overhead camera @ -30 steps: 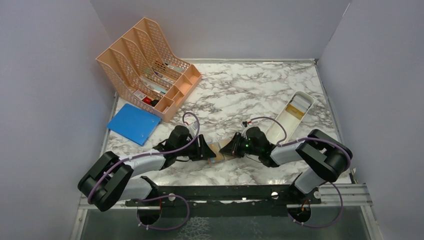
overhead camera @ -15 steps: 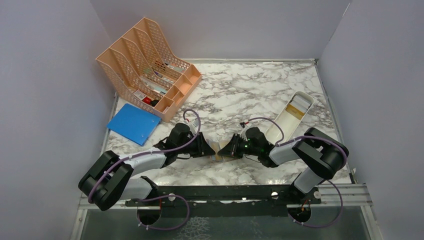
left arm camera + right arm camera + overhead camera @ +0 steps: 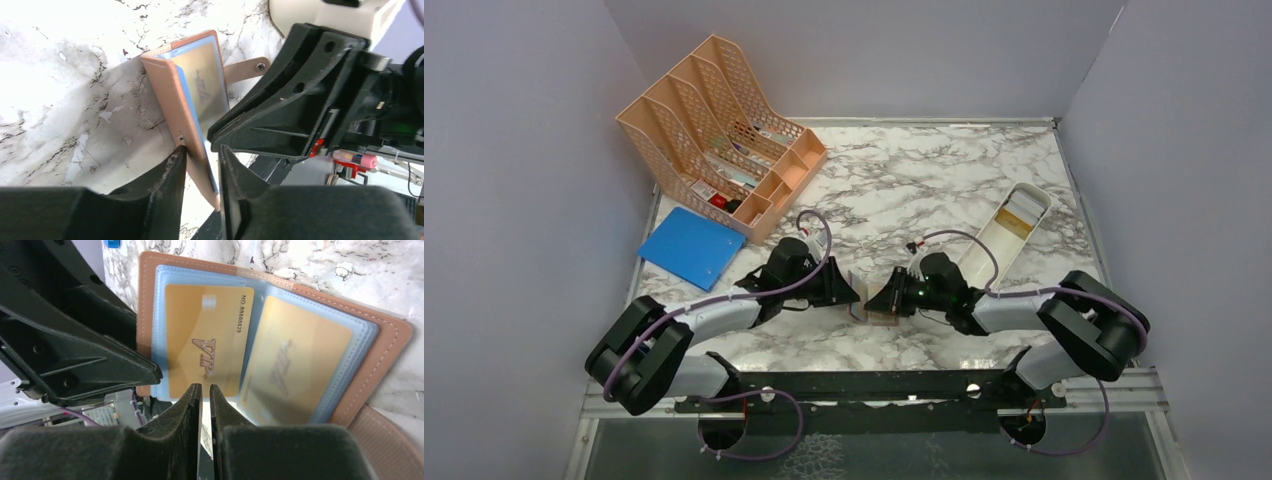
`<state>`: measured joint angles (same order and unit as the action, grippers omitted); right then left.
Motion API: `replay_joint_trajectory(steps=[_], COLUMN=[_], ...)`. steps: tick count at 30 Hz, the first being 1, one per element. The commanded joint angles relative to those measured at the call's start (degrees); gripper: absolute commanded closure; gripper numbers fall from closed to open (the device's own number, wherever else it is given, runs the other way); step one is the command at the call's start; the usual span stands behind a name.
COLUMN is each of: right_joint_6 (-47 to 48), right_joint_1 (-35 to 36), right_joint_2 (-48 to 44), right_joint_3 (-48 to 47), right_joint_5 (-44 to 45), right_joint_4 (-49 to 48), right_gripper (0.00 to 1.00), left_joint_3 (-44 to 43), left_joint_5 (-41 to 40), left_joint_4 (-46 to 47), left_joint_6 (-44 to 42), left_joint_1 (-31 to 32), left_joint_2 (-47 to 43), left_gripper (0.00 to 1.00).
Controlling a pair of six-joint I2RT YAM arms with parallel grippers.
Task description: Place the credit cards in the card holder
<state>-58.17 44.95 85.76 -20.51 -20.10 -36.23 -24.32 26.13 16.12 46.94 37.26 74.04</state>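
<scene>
Marbled table [image 3: 944,180] between lilac walls, with both arms meeting at its near middle, where the card holder [image 3: 865,304] stands open between them. Left hand [image 3: 201,152] pinches the near edge of one leather cover, propping that flap up on edge off the table. Right hand [image 3: 205,390] has its fingers pressed almost together on the near edge of a gold card [image 3: 207,347], which lies against the blue lining of the page on the left of the right wrist view. A second gold card [image 3: 295,360] sits behind the clear pocket of the other page.

I judge the step to be seating the right hand's card in its slot. It seems most of the way in, though I cannot tell whether it is fully under the pocket lip. The next move calls for a short push along the card's length while the left hand braces the cover, then letting go. Pushing out of line could buckle the card or fold the holder shut.
</scene>
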Motion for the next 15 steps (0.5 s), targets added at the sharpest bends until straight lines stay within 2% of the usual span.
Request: replay_joint_trajectory(steps=[1, 6, 11, 15], right_joint_6=[7.75, 13.64, 16.63, 17.19], right_joint_1=[0.31, 0.31, 0.31, 0.31], right_joint_2=[-5.73, -10.1, -9.47, -7.01], right_joint_3=[-3.26, -6.46, -8.48, -8.54], right_joint_5=[5.37, 11.43, 14.03, 14.54], right_joint_4=[12.71, 21.76, 24.2, 22.81], right_gripper=[0.84, 0.84, 0.83, 0.83], left_joint_3=[-2.9, -4.19, -5.09, -5.56], left_joint_5=[0.33, 1.1, 2.06, 2.39], left_joint_4=[-2.6, -2.61, -1.6, -1.6], left_joint_6=[-3.0, -3.21, -3.08, -3.26], left_joint_1=[0.19, 0.21, 0.18, 0.19], left_joint_2=[0.73, 2.11, 3.73, 4.26], left_gripper=[0.65, 0.7, 0.88, 0.89])
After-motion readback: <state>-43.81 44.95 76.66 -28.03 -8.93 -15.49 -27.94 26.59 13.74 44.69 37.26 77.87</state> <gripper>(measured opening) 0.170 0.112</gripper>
